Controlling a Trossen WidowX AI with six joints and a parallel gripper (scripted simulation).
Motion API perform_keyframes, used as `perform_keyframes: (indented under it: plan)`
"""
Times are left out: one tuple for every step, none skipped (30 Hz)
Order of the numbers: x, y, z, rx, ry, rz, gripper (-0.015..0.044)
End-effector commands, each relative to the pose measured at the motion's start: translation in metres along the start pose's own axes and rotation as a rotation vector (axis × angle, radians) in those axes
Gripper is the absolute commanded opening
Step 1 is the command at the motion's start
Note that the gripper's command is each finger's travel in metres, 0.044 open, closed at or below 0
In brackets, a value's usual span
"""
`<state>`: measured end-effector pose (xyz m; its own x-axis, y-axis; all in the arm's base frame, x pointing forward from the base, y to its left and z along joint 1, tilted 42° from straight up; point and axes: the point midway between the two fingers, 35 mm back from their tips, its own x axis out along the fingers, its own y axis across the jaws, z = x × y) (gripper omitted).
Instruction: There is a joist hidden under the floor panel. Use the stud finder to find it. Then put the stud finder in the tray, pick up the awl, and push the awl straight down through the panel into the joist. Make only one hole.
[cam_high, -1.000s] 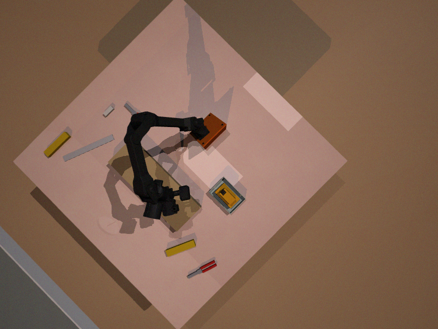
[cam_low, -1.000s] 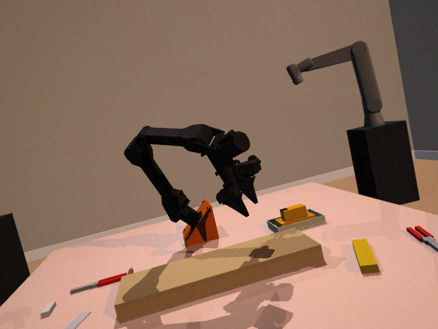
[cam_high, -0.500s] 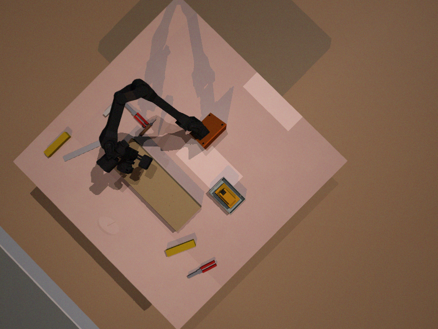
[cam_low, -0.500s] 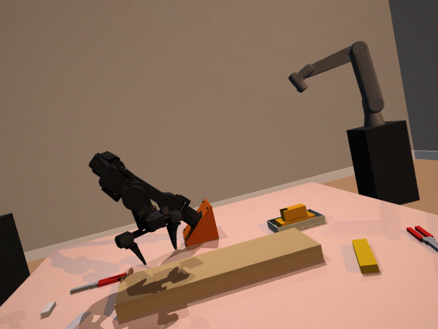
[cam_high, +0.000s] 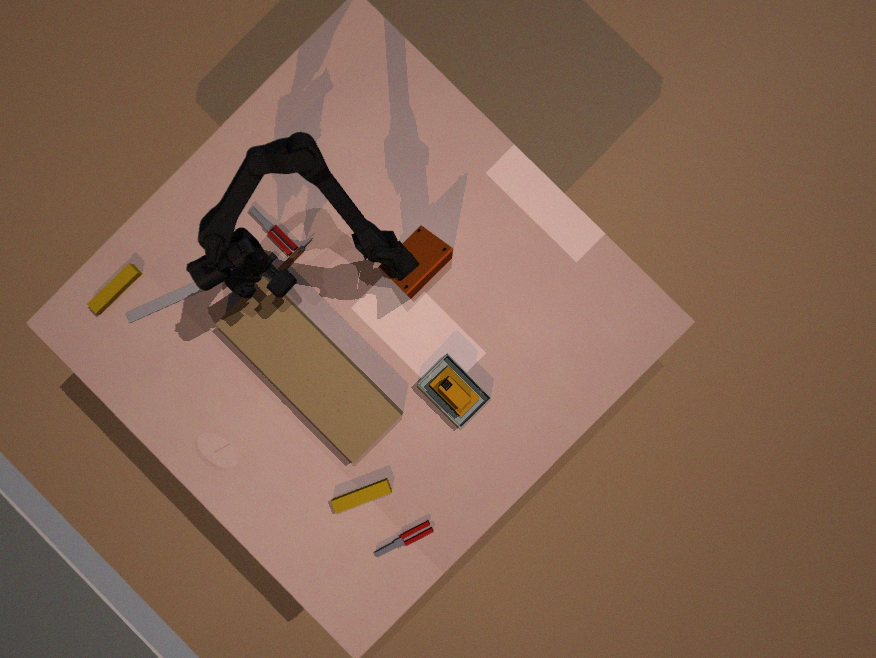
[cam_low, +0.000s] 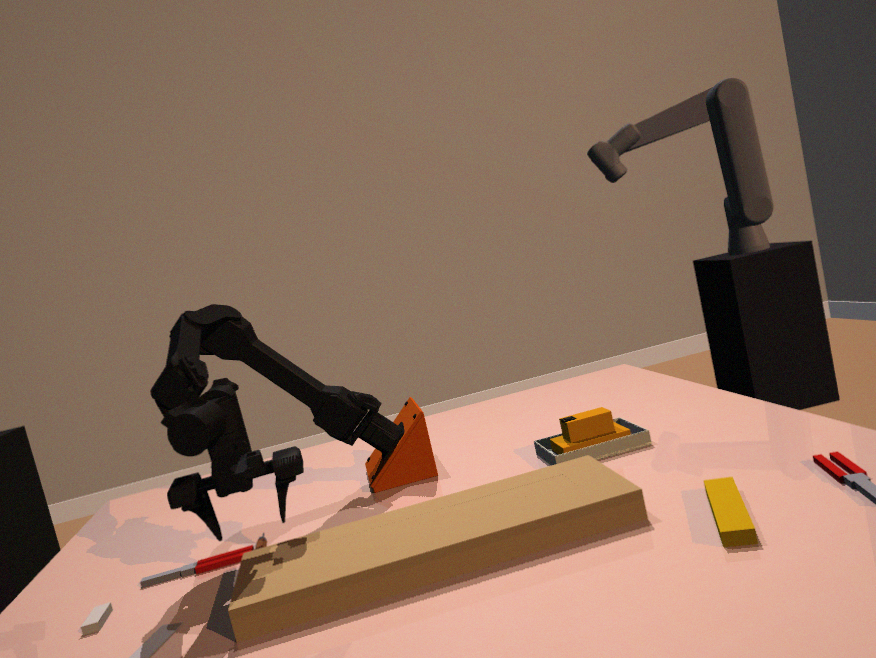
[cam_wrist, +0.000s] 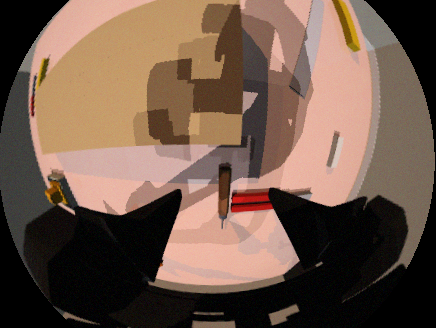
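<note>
My gripper (cam_low: 252, 531) (cam_wrist: 226, 193) is open and empty, above the table near one end of the floor panel. The awl (cam_high: 291, 257) (cam_low: 261, 541) (cam_wrist: 224, 192) has a brown handle and a thin metal tip. It lies on the table just off the panel's end, and in the wrist view it shows between and beyond my fingertips. The tan floor panel (cam_high: 311, 368) (cam_low: 453, 524) (cam_wrist: 110, 90) bears shadows of the arm at that end. The orange stud finder (cam_high: 456, 393) (cam_low: 589, 426) (cam_wrist: 56, 195) sits in the grey tray (cam_high: 423, 386) (cam_low: 610, 447). No joist shows.
Red-handled pliers (cam_high: 281, 239) (cam_low: 225, 559) (cam_wrist: 250, 201) lie right beside the awl. A grey strip (cam_high: 161, 303) (cam_wrist: 309, 50), a white block (cam_low: 97, 618) (cam_wrist: 335, 150) and a yellow bar (cam_high: 114, 288) (cam_wrist: 347, 25) lie beyond the panel's end. Another yellow bar (cam_high: 361, 495) (cam_low: 730, 511) and pliers (cam_high: 416, 532) (cam_low: 839, 465) lie past its other end.
</note>
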<state>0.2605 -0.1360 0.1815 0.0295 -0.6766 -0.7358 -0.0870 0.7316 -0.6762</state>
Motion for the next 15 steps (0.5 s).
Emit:
perform_keyframes:
  plan:
    - [0.001, -0.002, -0.007, 0.003, 0.007, -0.004, 0.044]
    - [0.001, -0.002, -0.008, 0.003, 0.007, -0.004, 0.044]
    - [0.001, -0.003, -0.009, 0.003, 0.007, -0.004, 0.044]
    - [0.001, -0.003, -0.01, 0.003, 0.007, -0.004, 0.044]
    - [0.001, -0.003, -0.011, 0.003, 0.007, -0.004, 0.044]
    - [0.001, -0.003, -0.011, 0.003, 0.007, -0.004, 0.044]
    - [0.001, -0.003, -0.011, 0.003, 0.007, -0.004, 0.044]
    - [0.002, -0.003, -0.011, 0.003, 0.007, -0.004, 0.044]
    - [0.003, -0.003, -0.011, 0.003, 0.007, -0.004, 0.044]
    - [0.005, -0.003, -0.01, 0.003, 0.007, -0.004, 0.044]
    - [0.007, -0.003, -0.01, 0.003, 0.007, -0.004, 0.044]
    - [0.008, -0.003, -0.01, 0.003, 0.007, -0.004, 0.044]
    - [0.01, -0.003, -0.01, 0.003, 0.007, -0.004, 0.044]
    - [0.011, -0.003, -0.009, 0.003, 0.007, -0.003, 0.044]
    - [0.013, -0.003, -0.009, 0.003, 0.007, -0.003, 0.044]
